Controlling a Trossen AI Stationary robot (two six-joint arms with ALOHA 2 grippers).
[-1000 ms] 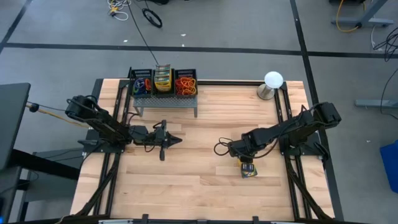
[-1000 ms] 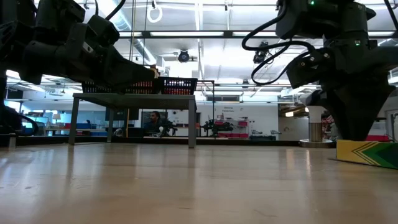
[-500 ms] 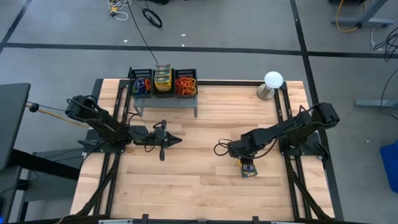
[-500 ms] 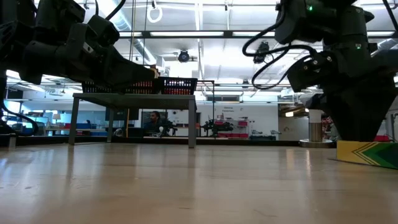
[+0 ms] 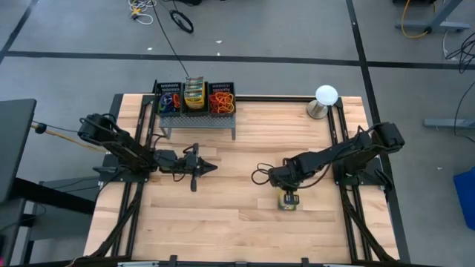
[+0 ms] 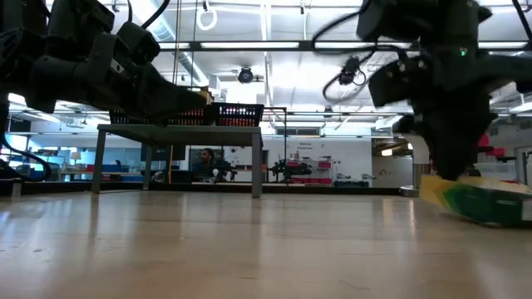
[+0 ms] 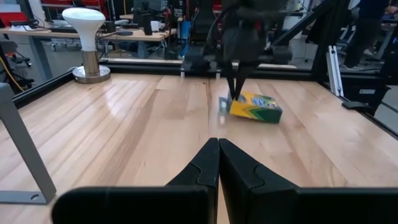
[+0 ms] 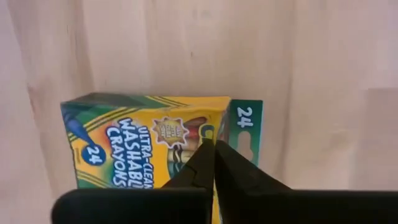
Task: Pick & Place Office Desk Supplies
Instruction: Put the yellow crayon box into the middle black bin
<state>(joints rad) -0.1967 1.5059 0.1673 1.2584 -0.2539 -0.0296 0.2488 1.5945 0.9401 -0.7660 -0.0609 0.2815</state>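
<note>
A yellow-and-green crayon box (image 5: 289,201) sits right of the table's middle, also seen as the box (image 8: 143,143) in the right wrist view. My right gripper (image 5: 286,191) stands over it, pointing down, shut at the end with the green flap. In the low view the box (image 6: 478,201) is tilted. My left gripper (image 5: 204,167) waits shut above the table's left middle, touching nothing. More crayon boxes (image 5: 194,96) and rubber-band loops (image 5: 220,99) fill a mesh tray (image 5: 194,113) on a raised stand at the far edge. My right gripper comes from above, pointing down, shut on the crayon box's end beside the green "24" flap (image 8: 244,127). The fingertips (image 8: 202,163) cover the place of contact, so which layer they pinch is hidden. The box is tilted, its end (image 6: 428,184) under the fingers raised.
A white ball on a metal base (image 5: 324,99) stands at the far right corner. The stand's legs (image 5: 234,133) reach down to the table near the far edge. Bare wood (image 5: 223,215) stretches between the arms and toward the near edge. Black frame rails (image 5: 349,215) run along both sides.
My right gripper has moved a little toward the table's left with the crayon box. The box has shifted left with it and tipped: it lay flat before, and now the end under the fingers is raised.
</note>
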